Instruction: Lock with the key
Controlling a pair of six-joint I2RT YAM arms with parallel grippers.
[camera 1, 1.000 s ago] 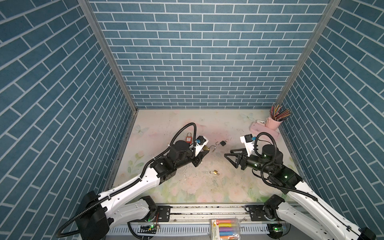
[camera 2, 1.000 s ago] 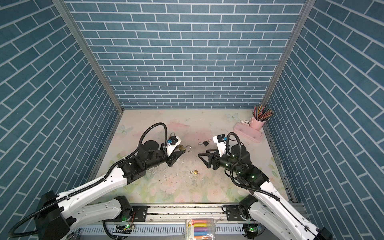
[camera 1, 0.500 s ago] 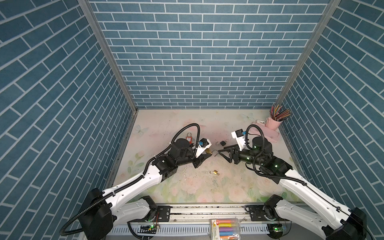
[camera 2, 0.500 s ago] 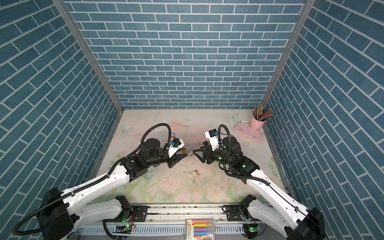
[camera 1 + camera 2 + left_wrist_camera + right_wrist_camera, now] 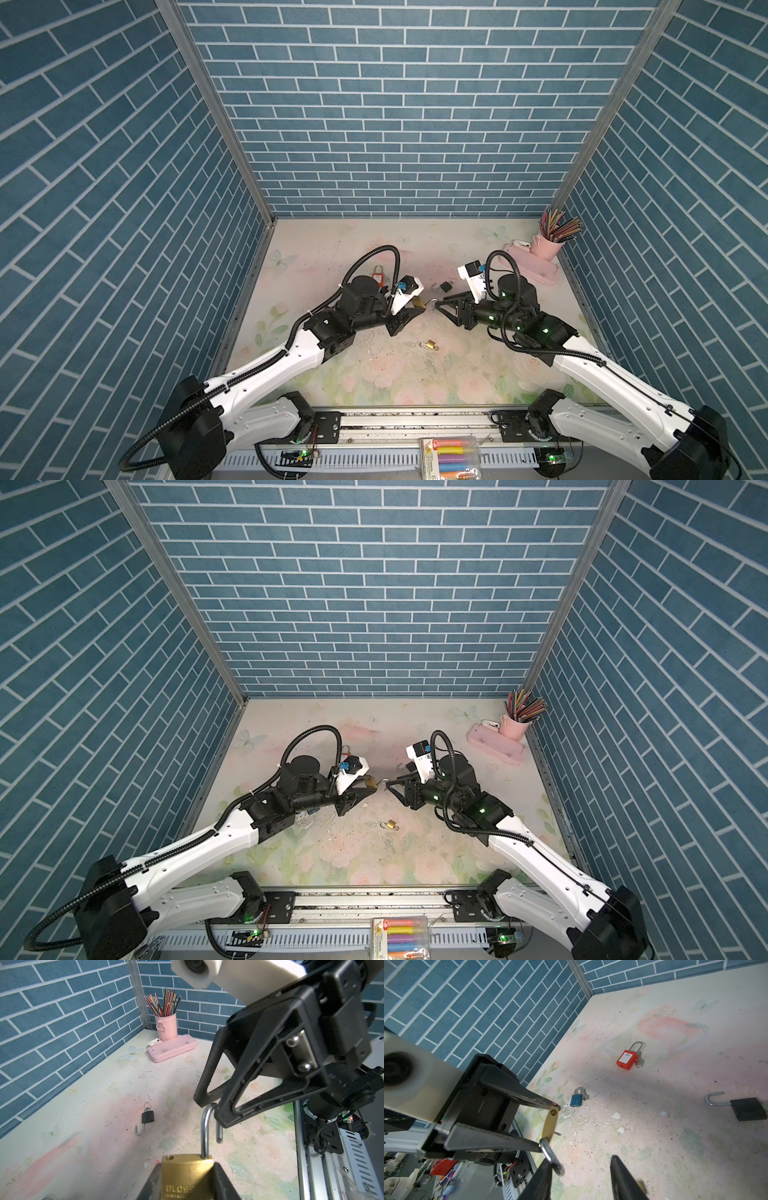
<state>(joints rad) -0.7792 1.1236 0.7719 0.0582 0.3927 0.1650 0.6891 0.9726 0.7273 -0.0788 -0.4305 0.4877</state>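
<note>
Brass lock, both top views: the brass lock [image 5: 419,302] is held up over the middle of the worktop [image 5: 374,382]. The left gripper [image 5: 417,308] pinches its body tight.
Right gripper, both top views: a second ago the right gripper [image 5: 438,306] was back nearer the right edge with its jaws wide. Now it has come in, and its tips reach the shackle [image 5: 382,781]. Its jaws are less wide than before.
Small lock, both top views: a small lock [image 5: 430,344] lies on the worktop nearer the front edge, apart from both grippers.
Shackle, left wrist view: the shackle [image 5: 205,1126] is popped up and its short end hangs free, so the brass lock is not shut yet. The right gripper [image 5: 212,1110] has one finger on each side of the bend.
Black lock, left wrist view: a black lock [image 5: 148,1116] lies open on the worktop, farther off.
Jaws, right wrist view: the right gripper [image 5: 580,1159] is part open. The shackle [image 5: 553,1161] touches one finger, and the other finger is apart from it. Nothing is squeezed yet.
Key, right wrist view: I cannot tell if a key is in the brass lock [image 5: 550,1124].
What it means: I think the right gripper is getting set to grab the shackle and push it into the body. The free end must meet its hole, or it may slip.
</note>
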